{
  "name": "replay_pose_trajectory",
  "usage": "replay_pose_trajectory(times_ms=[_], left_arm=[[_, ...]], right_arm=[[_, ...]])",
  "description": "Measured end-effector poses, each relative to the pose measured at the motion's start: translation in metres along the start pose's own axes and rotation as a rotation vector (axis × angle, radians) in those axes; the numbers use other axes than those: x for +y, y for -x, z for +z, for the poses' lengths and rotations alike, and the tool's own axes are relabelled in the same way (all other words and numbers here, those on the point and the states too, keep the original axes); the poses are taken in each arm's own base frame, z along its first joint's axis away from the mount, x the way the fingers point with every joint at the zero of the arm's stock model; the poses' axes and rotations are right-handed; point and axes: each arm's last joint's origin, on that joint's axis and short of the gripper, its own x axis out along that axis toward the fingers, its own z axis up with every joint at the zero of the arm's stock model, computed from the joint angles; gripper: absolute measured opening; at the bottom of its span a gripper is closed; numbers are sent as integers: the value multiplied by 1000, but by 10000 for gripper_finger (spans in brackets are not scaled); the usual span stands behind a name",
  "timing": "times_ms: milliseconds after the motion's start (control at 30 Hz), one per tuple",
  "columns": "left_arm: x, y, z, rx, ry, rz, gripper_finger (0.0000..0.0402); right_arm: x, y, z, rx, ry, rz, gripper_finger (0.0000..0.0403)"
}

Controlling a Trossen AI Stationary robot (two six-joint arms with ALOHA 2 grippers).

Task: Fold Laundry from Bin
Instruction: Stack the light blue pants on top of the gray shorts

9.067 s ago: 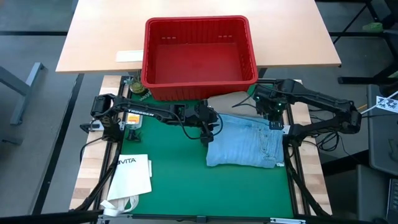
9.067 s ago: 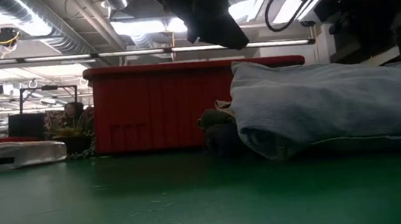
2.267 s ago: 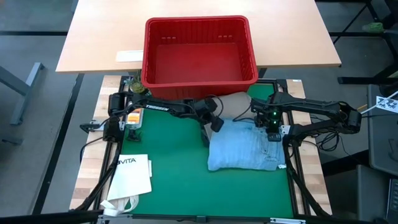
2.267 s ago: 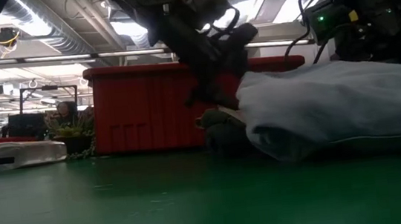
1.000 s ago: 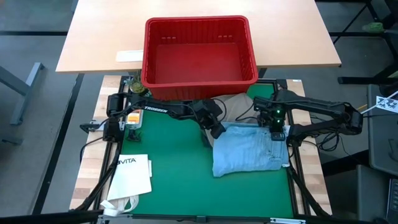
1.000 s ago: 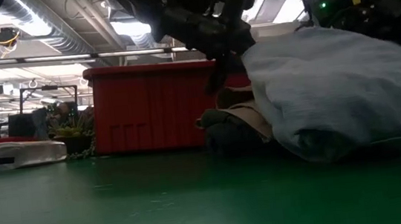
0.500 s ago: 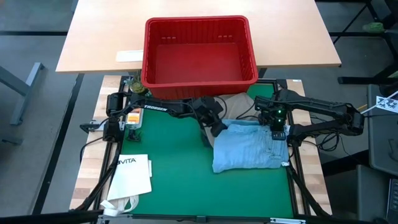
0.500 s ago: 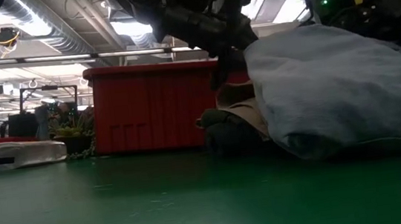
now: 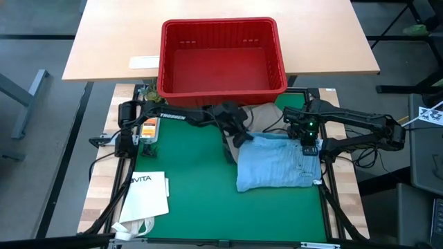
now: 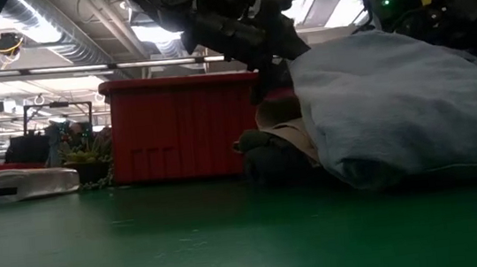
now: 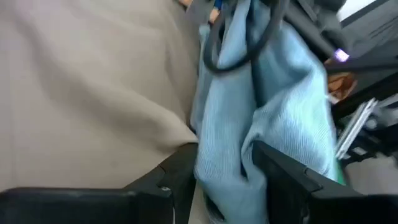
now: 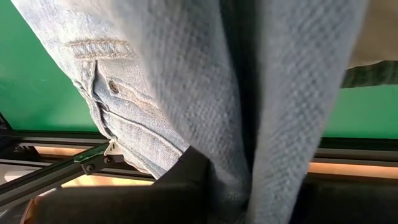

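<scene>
From above, the folded jeans (image 9: 277, 164) lie long-side across the mat (image 9: 187, 200), below the red bin (image 9: 223, 55), arms at both far corners. Left gripper (image 11: 221, 168) sits spread around the denim edge; right gripper (image 12: 245, 186) pinches its fold tight.

The overhead shot was evenly lit, soft shadows only. The table-level shot sat dim and backlit: ceiling lamps (image 10: 150, 32) glared across the upper frame, and the arms up top were near silhouettes. The left wrist picture smeared badly, probably motion blur. In the right wrist picture the denim jeans (image 12: 186, 93) blurred at the frame's right.
</scene>
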Motion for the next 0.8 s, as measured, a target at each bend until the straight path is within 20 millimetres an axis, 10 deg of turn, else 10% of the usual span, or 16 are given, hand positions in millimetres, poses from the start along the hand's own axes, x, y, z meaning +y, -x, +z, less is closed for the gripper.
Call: replay_pose_trajectory(times_ms=[467,800], left_arm=[[-7,2,-2,100,69,-209,140],[-9,1,-1,91,58,-222,10]], right_arm=[[0,0,-1,5,-6,3,51],[1,1,-1,8,-9,4,49]])
